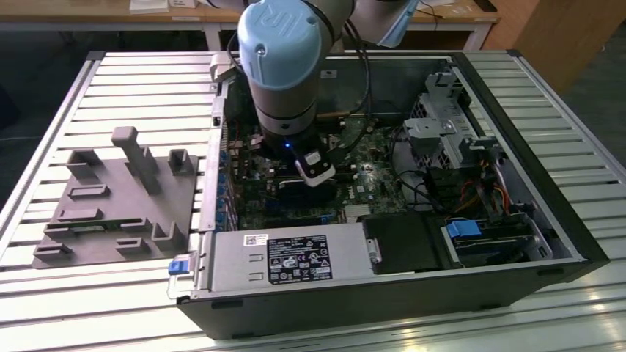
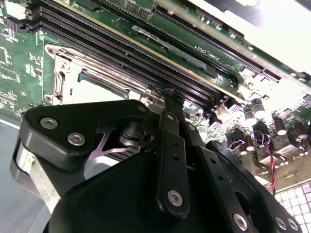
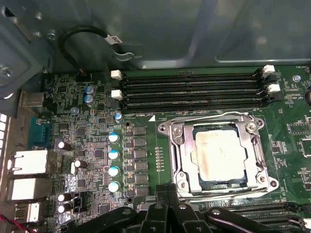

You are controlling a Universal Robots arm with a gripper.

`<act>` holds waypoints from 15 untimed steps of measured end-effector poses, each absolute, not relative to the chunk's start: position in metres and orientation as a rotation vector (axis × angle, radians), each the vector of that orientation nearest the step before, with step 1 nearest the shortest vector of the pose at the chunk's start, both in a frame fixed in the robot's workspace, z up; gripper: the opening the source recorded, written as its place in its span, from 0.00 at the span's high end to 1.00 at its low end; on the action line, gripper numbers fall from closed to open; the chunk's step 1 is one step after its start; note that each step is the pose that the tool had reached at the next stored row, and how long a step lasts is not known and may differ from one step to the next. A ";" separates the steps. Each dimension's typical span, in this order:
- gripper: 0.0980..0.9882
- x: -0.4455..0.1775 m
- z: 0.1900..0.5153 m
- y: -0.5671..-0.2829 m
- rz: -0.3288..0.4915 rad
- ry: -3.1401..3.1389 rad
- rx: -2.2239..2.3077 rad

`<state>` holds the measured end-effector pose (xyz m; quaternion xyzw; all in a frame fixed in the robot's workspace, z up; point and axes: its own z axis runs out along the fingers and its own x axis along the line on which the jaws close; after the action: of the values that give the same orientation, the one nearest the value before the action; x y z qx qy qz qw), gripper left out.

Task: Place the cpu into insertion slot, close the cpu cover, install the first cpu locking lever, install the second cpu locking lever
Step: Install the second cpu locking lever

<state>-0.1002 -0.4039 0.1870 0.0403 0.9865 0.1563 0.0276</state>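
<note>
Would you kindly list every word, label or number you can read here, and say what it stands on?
Nothing can be read with certainty.
Power supply box label: print too small to read.
Small white sticker beside that label: too small to read.
Cable tag: letters blurred.
Motherboard lettering by the long slots: blurred.
cpu: no legible marking on its top.

A robotics lab or workshop: an opened computer case [image 1: 391,183] lies on a slatted metal surface [image 1: 146,81], a grey parts fixture [image 1: 117,205] beside it, wooden desks [image 1: 176,16] behind it.
</note>
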 end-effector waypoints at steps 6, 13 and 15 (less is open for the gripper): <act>0.99 -0.102 0.185 -0.404 0.483 3.046 0.125; 0.99 -0.103 0.183 -0.404 0.493 3.045 0.125; 0.99 -0.103 0.183 -0.404 0.493 3.045 0.125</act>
<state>-0.1028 -0.4036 0.1829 0.0405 0.9859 0.1598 0.0274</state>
